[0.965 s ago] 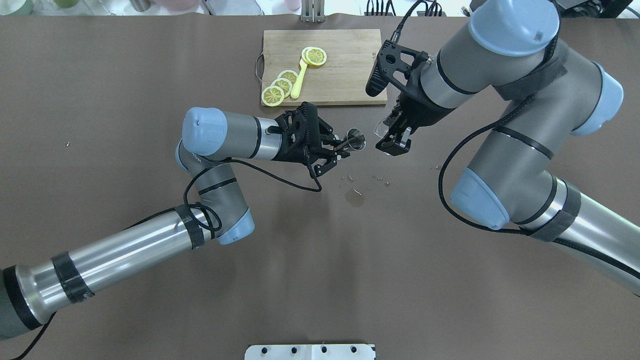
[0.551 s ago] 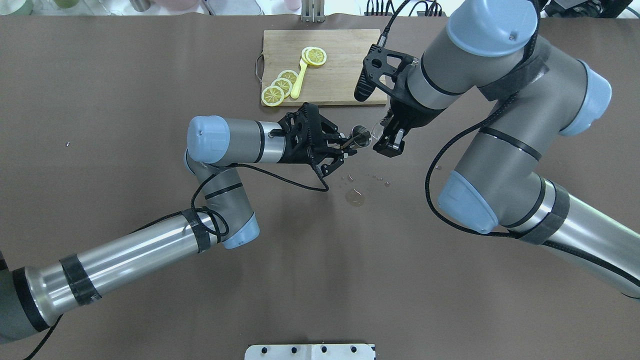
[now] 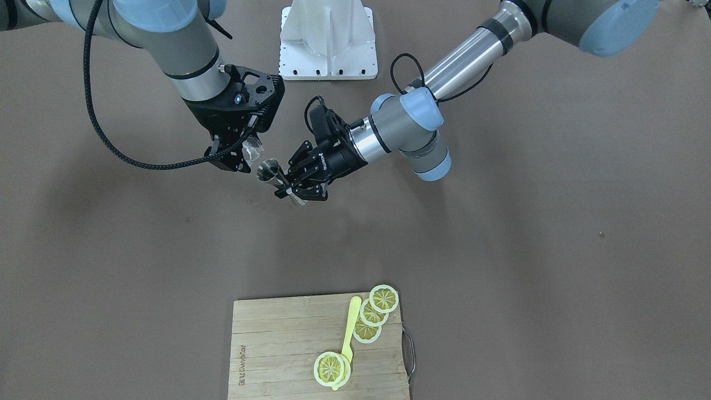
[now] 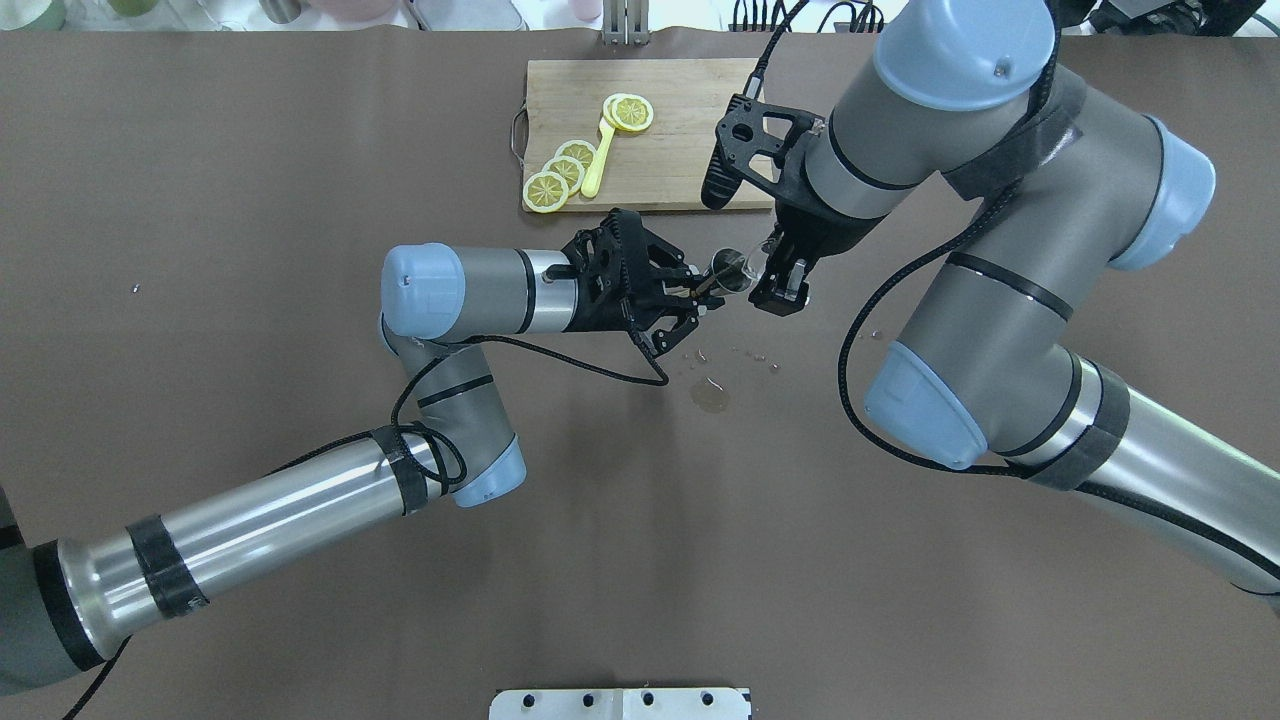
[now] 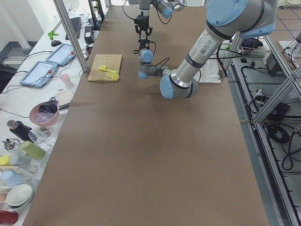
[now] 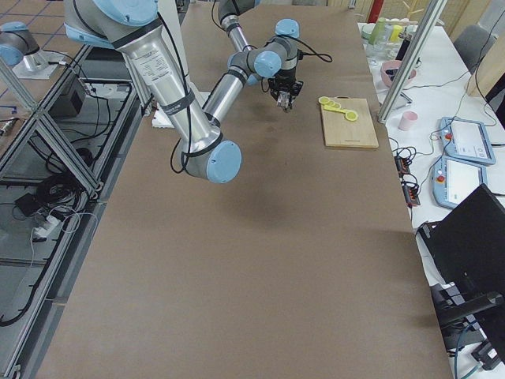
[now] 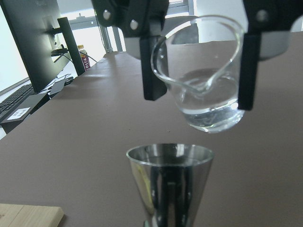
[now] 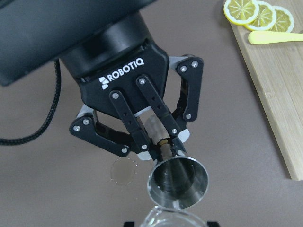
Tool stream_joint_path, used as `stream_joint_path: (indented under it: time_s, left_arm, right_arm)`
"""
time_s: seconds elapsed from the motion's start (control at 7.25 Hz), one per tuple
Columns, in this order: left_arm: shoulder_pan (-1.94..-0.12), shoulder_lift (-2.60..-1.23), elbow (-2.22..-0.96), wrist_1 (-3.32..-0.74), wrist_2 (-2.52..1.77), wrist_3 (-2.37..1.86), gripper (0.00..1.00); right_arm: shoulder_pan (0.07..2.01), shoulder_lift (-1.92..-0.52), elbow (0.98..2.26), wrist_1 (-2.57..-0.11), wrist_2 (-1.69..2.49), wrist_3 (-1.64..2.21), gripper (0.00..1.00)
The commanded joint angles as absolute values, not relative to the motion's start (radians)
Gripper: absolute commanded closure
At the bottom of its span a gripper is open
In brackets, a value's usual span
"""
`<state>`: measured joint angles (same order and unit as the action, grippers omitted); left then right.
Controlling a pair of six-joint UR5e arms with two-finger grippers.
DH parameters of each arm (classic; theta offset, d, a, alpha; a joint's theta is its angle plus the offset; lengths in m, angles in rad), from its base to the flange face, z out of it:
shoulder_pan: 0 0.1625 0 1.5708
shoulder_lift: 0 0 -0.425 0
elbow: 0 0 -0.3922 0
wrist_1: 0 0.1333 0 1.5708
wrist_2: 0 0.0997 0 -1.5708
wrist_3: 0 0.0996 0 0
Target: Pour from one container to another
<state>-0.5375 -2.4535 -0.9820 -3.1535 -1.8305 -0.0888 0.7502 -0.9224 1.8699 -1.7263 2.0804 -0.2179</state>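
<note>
Above the table (image 4: 300, 200), right tool (image 3: 232, 161) pinches a tilted beaker (image 7: 208, 94) over the jigger (image 7: 169, 184) the left tool (image 8: 165, 144) pinches.

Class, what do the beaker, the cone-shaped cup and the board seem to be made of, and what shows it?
Beaker: probably clear glass, perhaps plastic; see-through with glossy highlights.
Cup: polished metal, with mirror-like reflections.
Board: matte wood or bamboo, with visible grain strips.

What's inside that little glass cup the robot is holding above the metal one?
A shallow pool of clear liquid sits in the glass beaker held by the right gripper. Its fingers cover both sides.
</note>
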Motion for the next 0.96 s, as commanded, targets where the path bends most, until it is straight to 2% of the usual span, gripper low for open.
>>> stream_joint_path:
  time_s: [0.0,0.83]
  left_arm:
    - [-0.537,-2.450,-0.986,-3.158,-1.830,-0.089,1.00]
    - [-0.537,-2.447,-0.994,-3.160,-1.829,-0.089,1.00]
  right_arm:
    - [0.750,-0.911,1.868,-1.767,2.079,-0.250,1.00]
    - [0.752,-0.845,1.852,-1.905,2.040,-0.313,1.00]
